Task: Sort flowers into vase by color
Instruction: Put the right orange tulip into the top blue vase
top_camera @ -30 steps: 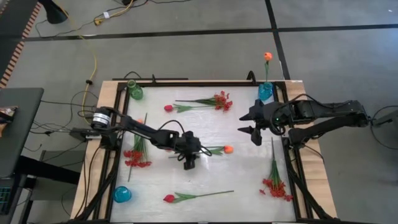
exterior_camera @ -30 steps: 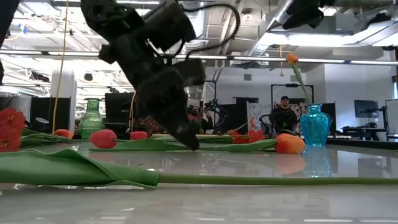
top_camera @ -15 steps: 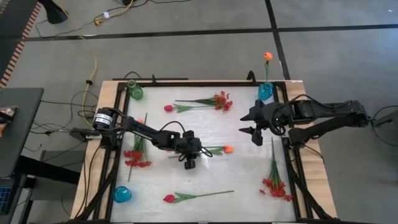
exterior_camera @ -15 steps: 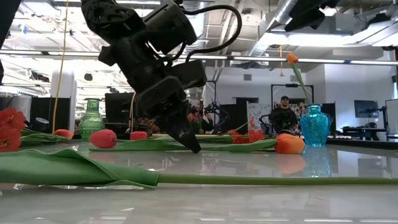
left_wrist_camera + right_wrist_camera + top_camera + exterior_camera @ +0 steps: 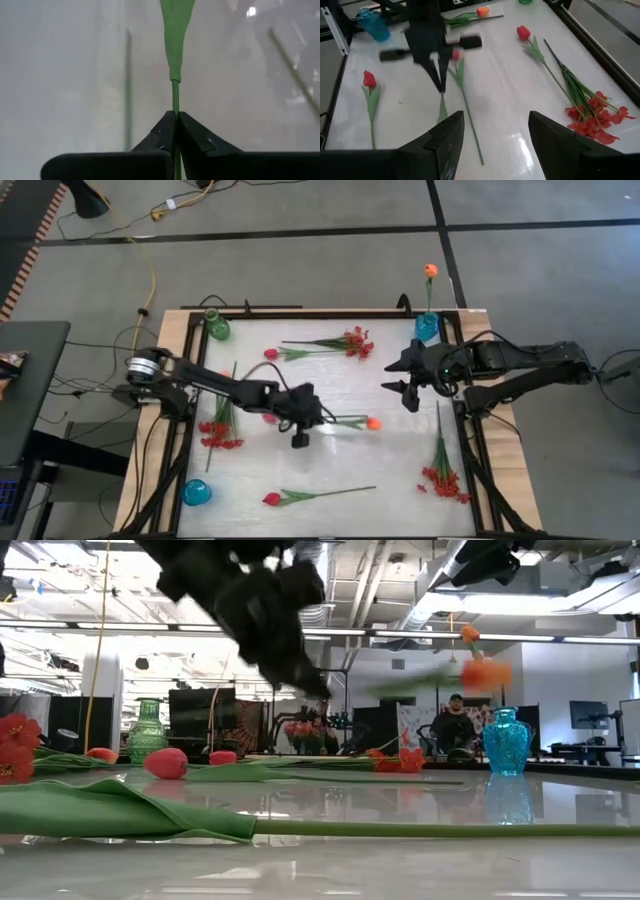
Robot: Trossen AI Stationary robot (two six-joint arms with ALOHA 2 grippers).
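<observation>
There were three vases: one green vase (image 5: pixel 216 326) and two blue vases (image 5: pixel 427 329). Nine flowers: three red sprays (image 5: pixel 355 342), three pinkish-red tulips (image 5: pixel 270 499), three orange tulips (image 5: pixel 373 422).

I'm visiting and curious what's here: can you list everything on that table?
Red sprays: three; far middle, left edge, right near side.
Pinkish-red tulips: three; far left-centre, under the left arm, near edge.
Orange tulips: three; one held up, one in the far blue vase, one by the left spray.
Blue vases: two; far right, near left.
Green vase: one; far left.
Person: one, in the room behind.
Left pincer: shut on a tulip stem.
Right pincer: open, right side.
</observation>
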